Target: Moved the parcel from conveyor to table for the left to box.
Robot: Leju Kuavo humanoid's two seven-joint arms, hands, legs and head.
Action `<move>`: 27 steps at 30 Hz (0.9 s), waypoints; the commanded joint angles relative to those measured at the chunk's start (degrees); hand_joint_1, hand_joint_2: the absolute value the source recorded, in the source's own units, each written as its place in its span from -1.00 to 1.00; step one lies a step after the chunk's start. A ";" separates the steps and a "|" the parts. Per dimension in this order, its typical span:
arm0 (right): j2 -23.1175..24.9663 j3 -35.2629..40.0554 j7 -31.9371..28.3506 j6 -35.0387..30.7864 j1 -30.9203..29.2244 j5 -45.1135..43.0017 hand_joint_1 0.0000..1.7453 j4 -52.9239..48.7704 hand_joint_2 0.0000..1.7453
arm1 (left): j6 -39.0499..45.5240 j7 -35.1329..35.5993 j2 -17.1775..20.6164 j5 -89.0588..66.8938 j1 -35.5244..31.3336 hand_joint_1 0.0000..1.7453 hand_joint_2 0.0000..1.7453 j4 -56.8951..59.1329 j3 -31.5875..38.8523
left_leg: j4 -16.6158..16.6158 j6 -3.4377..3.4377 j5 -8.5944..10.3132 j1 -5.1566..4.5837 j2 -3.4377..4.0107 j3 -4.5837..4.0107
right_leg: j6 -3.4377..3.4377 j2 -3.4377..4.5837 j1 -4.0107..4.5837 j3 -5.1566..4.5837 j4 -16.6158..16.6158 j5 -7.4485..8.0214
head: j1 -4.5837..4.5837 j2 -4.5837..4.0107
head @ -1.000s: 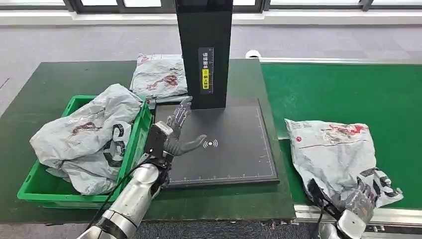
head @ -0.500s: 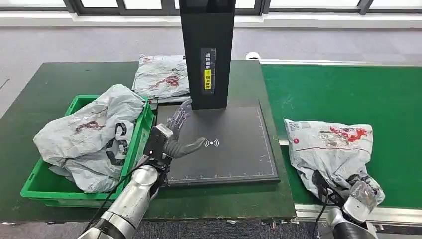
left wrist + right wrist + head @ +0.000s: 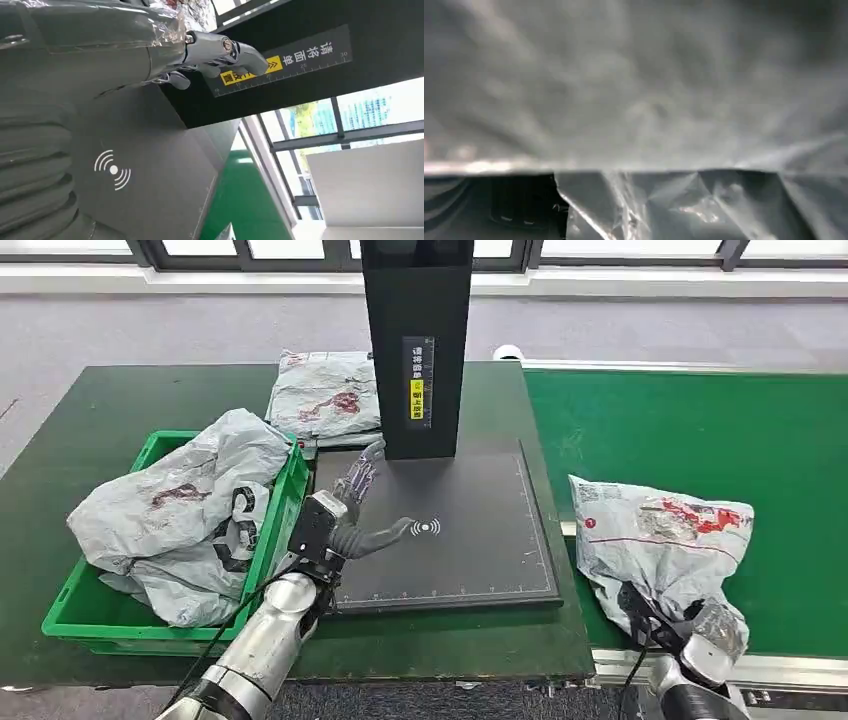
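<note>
A grey plastic parcel (image 3: 655,540) with red print lies on the green conveyor (image 3: 700,410) at the right, its near edge bunched up. My right hand (image 3: 705,632) grips that near edge at the conveyor's front rim; the right wrist view has the crumpled grey plastic (image 3: 634,100) pressed close to the camera. My left hand (image 3: 352,512) hovers over the left part of the black scanner pad (image 3: 470,540), fingers spread and holding nothing. The left wrist view shows the same hand (image 3: 150,55) over the pad (image 3: 150,165), its fingertips near the column's yellow label.
A green bin (image 3: 70,615) on the dark table (image 3: 120,400) holds bulky grey parcels (image 3: 180,510). Another grey parcel (image 3: 325,395) lies behind it. A tall black scanner column (image 3: 415,340) rises from the pad's back edge.
My right hand has moved down a little at the conveyor's front rim, still holding the parcel's near edge. The left hand has stayed in place.
</note>
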 commanded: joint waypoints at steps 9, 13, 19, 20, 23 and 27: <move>6.56 3.35 -23.55 1.87 -2.21 -10.52 1.00 -6.31 1.00 | 0.33 2.67 3.47 -0.06 3.28 -1.00 1.00 -3.44 2.83 | -0.20 0.02 0.16 -0.02 0.26 -0.13 | 0.04 0.26 -0.02 -0.18 -0.20 0.29 | 0.00 0.00; 13.91 9.72 -39.40 -6.89 -11.95 -40.72 1.00 -30.85 1.00 | 3.63 -1.20 1.52 -0.30 -0.21 -1.00 1.00 -0.45 5.30 | -0.07 -0.01 0.02 -0.06 0.65 -0.69 | 0.02 0.72 -0.06 -0.38 0.02 0.32 | 0.02 0.02; 12.81 29.70 -33.06 -11.09 -19.34 -50.10 1.00 -26.84 1.00 | 3.40 -3.81 0.16 3.86 -3.29 -1.00 1.00 1.47 4.49 | 0.05 -0.19 0.64 -0.29 0.79 -1.29 | -0.16 0.82 -0.30 -1.81 0.56 0.80 | -0.02 0.00; 13.20 31.04 -32.88 -11.51 -19.51 -49.85 1.00 -26.10 1.00 | 4.47 -3.58 0.22 3.46 -3.53 -1.00 1.00 1.84 4.28 | -0.02 -0.10 1.03 -0.22 0.49 -1.46 | -0.13 0.57 -0.22 -1.91 0.42 0.97 | -0.02 0.00; 14.36 33.23 -32.72 -12.82 -19.58 -49.82 1.00 -24.84 1.00 | 6.80 -3.29 0.27 3.43 -4.37 -1.00 1.00 3.63 4.56 | 0.00 -0.19 1.07 -0.23 0.18 -1.40 | -0.15 0.28 -0.13 -1.74 0.45 0.89 | 0.00 0.00; 14.32 33.43 -32.58 -12.87 -19.84 -49.90 1.00 -24.90 1.00 | 6.73 -3.29 0.51 3.45 -4.50 -1.00 1.00 3.99 4.51 | -0.06 -0.18 1.12 -0.17 0.13 -1.44 | -0.16 0.23 -0.14 -1.76 0.45 0.91 | -0.02 0.02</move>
